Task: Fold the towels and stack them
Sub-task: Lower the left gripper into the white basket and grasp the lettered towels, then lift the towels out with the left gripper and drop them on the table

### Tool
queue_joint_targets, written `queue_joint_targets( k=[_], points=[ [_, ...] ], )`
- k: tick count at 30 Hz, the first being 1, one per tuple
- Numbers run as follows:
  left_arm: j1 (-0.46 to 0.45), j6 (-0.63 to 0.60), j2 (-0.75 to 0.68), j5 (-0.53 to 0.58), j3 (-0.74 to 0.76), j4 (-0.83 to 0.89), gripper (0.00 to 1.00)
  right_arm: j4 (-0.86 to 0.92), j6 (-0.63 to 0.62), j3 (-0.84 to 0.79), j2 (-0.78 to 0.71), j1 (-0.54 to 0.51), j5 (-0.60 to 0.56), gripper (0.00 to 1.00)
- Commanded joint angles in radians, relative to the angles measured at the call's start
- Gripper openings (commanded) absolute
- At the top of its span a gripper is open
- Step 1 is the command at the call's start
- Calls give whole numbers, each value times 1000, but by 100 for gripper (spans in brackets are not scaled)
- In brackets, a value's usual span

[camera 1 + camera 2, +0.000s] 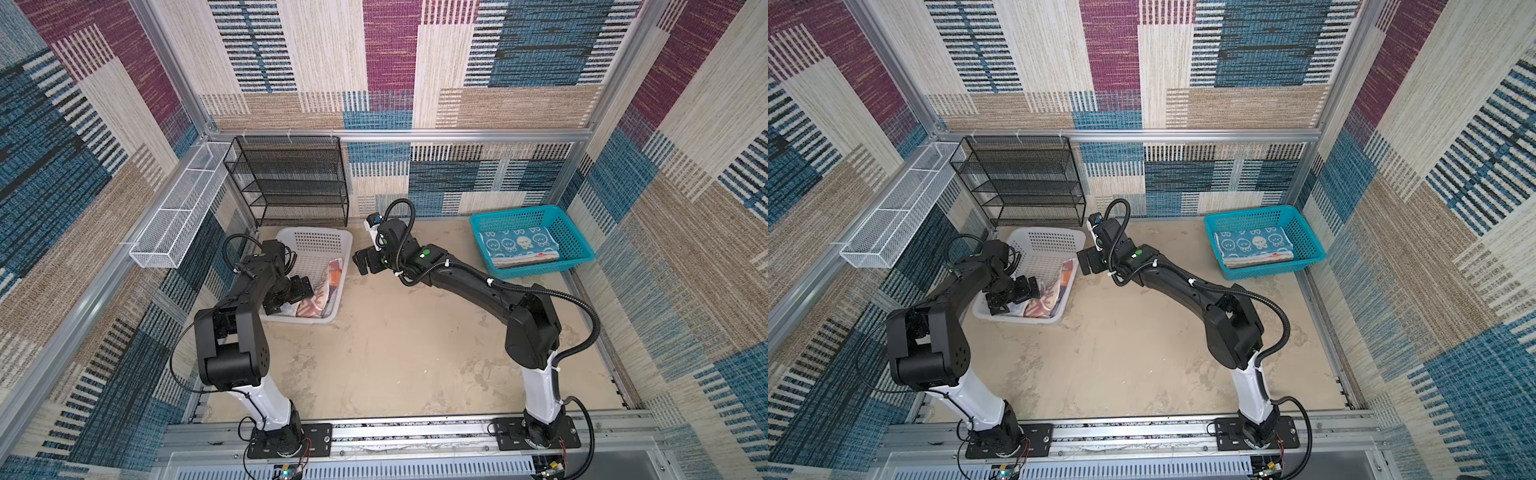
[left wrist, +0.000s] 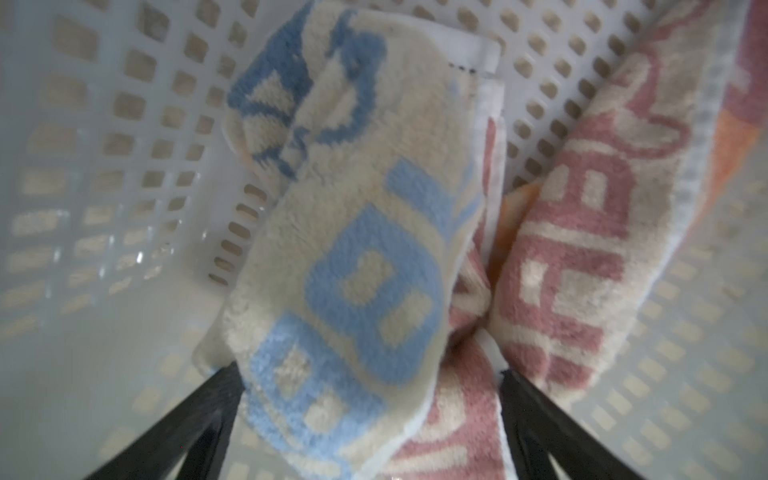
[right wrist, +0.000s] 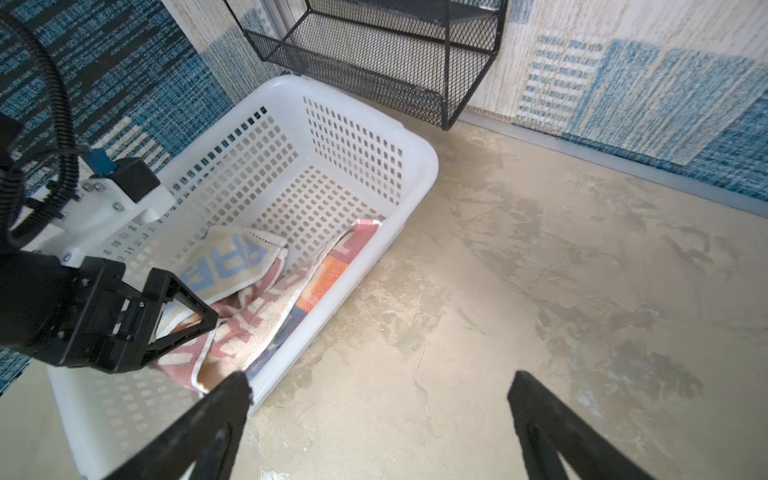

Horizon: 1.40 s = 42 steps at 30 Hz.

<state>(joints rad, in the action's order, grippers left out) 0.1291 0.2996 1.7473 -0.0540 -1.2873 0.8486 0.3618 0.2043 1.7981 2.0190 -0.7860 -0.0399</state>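
My left gripper (image 2: 370,374) stands wide open and empty inside the white basket (image 2: 104,145). The crumpled lettered towel (image 2: 353,257) lies directly ahead, one fold between my jaws, long axis running away from me. Basket wall close beside; open room above. My right gripper (image 3: 378,386), open, hangs outside, farther off.

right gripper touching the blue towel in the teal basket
Apart. In both top views the right gripper is beside the white basket, with bare table between it and the blue towel.
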Motion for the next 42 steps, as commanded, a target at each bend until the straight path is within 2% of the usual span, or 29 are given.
queue_joint_targets(
  k=[1, 5, 7, 10, 12, 15, 19, 24, 28, 37, 42],
  points=[
    [1, 13, 20, -8, -20, 42, 93, -69, 14, -21, -16, -1, -31, 99],
    [0, 12, 32, -11, -33, 41, 78, -49, 94, -23, -24, 14, -24, 99],
    [0, 12, 34, -22, -36, 41, 66, -52, 90, -40, -34, 26, 16, 99],
    [-2, 15, 34, -32, -44, 39, 50, -101, 62, -97, -66, 27, 10, 99],
    [-3, 14, 33, -45, -57, 40, 34, -118, 51, -119, -81, 27, 22, 99],
    [-10, 21, 21, -71, -86, 39, 15, -126, 44, -143, -99, 27, 27, 99],
    [-33, 30, -26, -91, -145, 49, 0, -131, 18, -174, -133, 26, 17, 99],
    [-91, 20, -77, -109, -286, 115, 0, -117, 11, -193, -194, 26, -60, 99],
    [-182, 24, -135, -100, -396, 122, 0, -100, -5, -246, -267, 27, -125, 99],
    [-511, 44, -175, -67, -686, 101, 0, -39, -1, -374, -558, 42, -243, 99],
    [-697, 88, -125, -73, -834, 96, 0, 61, 63, -425, -751, 115, -297, 99]
  ],
)
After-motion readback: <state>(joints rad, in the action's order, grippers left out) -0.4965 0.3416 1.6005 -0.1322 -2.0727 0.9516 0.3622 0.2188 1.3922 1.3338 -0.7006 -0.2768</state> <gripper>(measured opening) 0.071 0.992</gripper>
